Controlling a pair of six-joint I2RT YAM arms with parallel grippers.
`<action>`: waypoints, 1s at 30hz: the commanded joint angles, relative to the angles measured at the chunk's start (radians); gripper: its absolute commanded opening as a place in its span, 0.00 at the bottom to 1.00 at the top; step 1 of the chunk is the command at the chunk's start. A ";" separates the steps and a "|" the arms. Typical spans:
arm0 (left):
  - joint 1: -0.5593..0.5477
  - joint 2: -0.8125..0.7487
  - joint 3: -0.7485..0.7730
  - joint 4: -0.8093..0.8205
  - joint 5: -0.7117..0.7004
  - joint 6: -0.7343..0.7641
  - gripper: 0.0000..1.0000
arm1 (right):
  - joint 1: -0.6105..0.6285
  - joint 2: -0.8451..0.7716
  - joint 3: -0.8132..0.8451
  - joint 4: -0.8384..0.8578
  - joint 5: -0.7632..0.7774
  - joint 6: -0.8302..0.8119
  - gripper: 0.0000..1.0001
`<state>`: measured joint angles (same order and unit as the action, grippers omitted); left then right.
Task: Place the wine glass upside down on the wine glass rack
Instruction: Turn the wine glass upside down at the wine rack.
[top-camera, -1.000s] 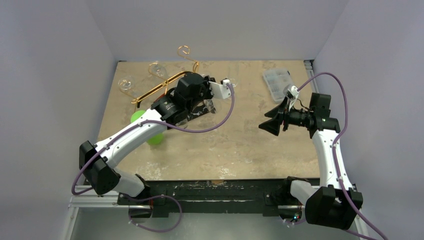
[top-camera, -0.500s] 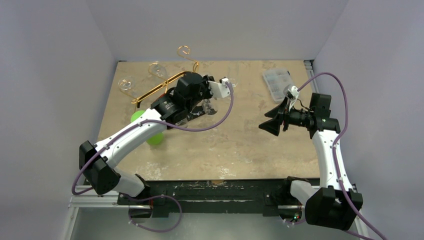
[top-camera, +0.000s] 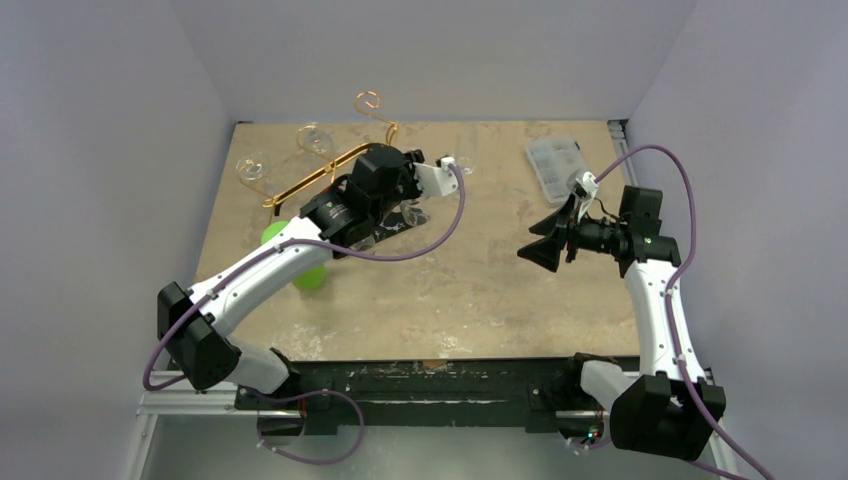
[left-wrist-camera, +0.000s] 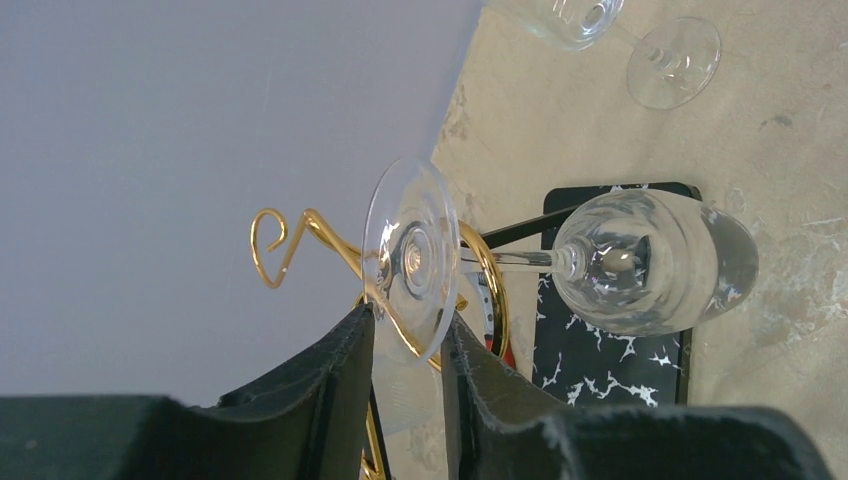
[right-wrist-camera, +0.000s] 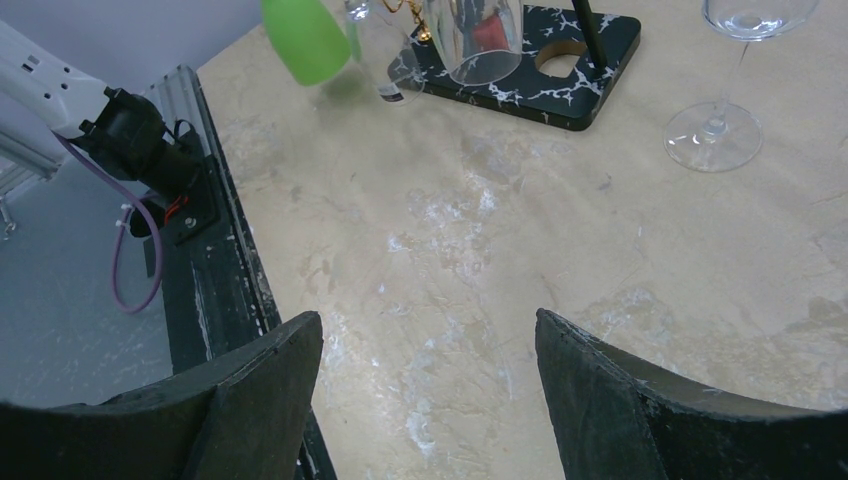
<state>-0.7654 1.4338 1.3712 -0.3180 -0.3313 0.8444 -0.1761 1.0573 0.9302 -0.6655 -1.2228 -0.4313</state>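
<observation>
Gold wire of the rack (left-wrist-camera: 275, 245) carries the glass (left-wrist-camera: 650, 262) upside down. Its foot rests against a curved arm, its stem runs through the wire, and its bowl hangs over the black board (left-wrist-camera: 600, 350), near the middle of the tabletop (top-camera: 480, 290). The left fingers (left-wrist-camera: 355, 365) stand a little apart, with the rim of the foot in the gap between them. They are not pressed flat on it, and whether either one touches the rim cannot be told. A second glass (left-wrist-camera: 675, 60) stands upright on the tabletop just beyond the board. The right fingers (top-camera: 545, 250) are spread wide with nothing between them, held above bare tabletop well to the right of the rack. A green object (right-wrist-camera: 305, 40) sits near the board's left end.
</observation>
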 joint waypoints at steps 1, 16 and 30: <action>0.009 -0.042 0.025 0.014 -0.029 -0.018 0.30 | -0.002 -0.016 0.032 0.003 -0.028 -0.016 0.77; 0.009 -0.056 0.012 -0.003 -0.090 0.035 0.36 | -0.002 -0.019 0.032 0.003 -0.029 -0.015 0.77; 0.011 -0.095 -0.020 -0.023 -0.125 0.024 0.43 | -0.002 -0.023 0.030 0.004 -0.033 -0.014 0.77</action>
<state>-0.7593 1.3941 1.3609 -0.3500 -0.4290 0.8742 -0.1761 1.0573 0.9302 -0.6655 -1.2232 -0.4313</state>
